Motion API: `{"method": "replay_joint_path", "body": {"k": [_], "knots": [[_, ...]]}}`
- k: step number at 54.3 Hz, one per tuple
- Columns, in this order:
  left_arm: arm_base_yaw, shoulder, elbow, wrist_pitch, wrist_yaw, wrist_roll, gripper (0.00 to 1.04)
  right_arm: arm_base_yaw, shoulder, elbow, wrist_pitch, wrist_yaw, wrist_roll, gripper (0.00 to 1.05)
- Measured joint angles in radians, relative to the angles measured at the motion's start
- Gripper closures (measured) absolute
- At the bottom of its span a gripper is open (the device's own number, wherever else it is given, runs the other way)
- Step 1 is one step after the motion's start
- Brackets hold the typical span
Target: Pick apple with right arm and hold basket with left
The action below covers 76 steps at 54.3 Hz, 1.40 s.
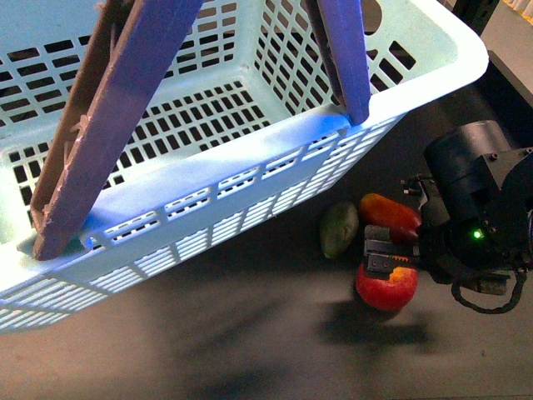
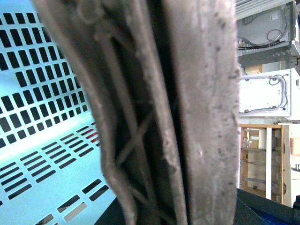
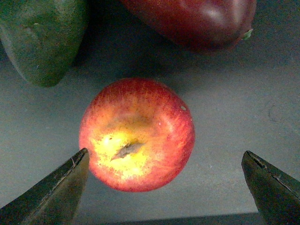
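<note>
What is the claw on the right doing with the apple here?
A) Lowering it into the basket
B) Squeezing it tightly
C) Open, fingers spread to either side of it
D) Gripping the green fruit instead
C: in the right wrist view the right gripper has its fingers far apart, with the apple between them, resting on the dark table.

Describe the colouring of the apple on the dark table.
The apple is streaky red with a yellow patch around its stem, clearest in the right wrist view.
</note>
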State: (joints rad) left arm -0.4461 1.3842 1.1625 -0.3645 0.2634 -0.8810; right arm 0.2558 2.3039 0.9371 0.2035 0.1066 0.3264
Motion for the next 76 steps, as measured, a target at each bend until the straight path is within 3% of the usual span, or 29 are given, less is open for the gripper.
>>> {"method": "replay_joint_path", "body": {"k": [32, 40, 55, 68, 76], "knots": [[0.0, 0.0, 0.0, 0.0, 0.0, 0.0, 0.89, 0.011, 0.114, 0.089, -0.026, -0.044, -0.01, 0.09], [0.0, 0.0, 0.0, 0.0, 0.0, 0.0, 0.89, 0.005, 0.117, 0.093, -0.024, -0.047, -0.018, 0.25], [0.0, 0.0, 0.0, 0.0, 0.0, 0.0, 0.89, -0.002, 0.117, 0.092, -0.024, -0.027, -0.027, 0.25], [0.0, 0.0, 0.0, 0.0, -0.002, 0.001, 0.89, -0.092, 0.012, 0.026, -0.013, 0.183, 0.042, 0.25], [0.0, 0.0, 0.0, 0.0, -0.001, 0.001, 0.89, -0.148, -0.134, -0.029, 0.028, 0.205, 0.042, 0.25]]}}
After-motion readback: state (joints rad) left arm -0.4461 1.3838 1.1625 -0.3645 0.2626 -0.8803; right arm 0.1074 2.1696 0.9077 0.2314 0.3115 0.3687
